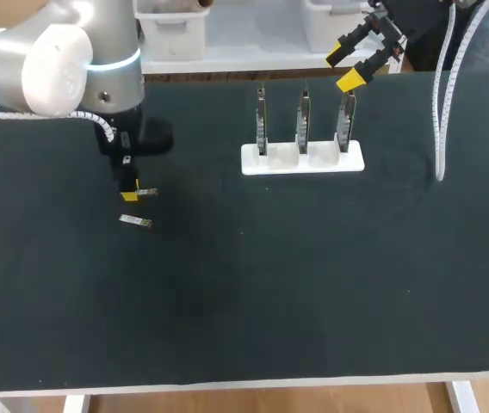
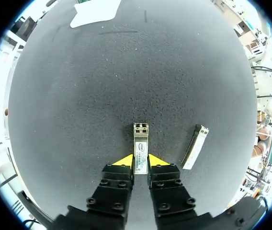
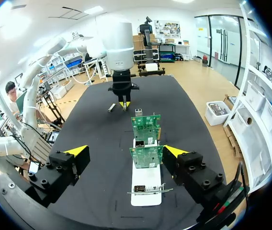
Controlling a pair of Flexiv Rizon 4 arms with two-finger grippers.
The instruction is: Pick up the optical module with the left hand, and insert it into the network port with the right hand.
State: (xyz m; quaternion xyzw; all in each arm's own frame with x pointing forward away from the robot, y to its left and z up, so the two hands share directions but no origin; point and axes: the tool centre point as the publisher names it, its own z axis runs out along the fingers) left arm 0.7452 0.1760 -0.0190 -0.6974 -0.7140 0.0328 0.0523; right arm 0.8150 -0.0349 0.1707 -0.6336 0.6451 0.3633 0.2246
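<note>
One slim silver metal optical module (image 1: 146, 193) gripped by left hand (image 1: 130, 194), head view; second module (image 1: 135, 222) flat on black surface (image 1: 270, 284) just beside. Left wrist: long axis along fingers, tip ahead. Right wrist: right hand (image 3: 125, 151) wide, empty, over upright green port boards (image 3: 145, 127), well apart from module.

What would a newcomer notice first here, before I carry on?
The left claw, shut on an optical module, with a second module lying on the black table beside it. Then the white stand holding three upright circuit boards at the table's far side, with the right claw open close by.
</note>
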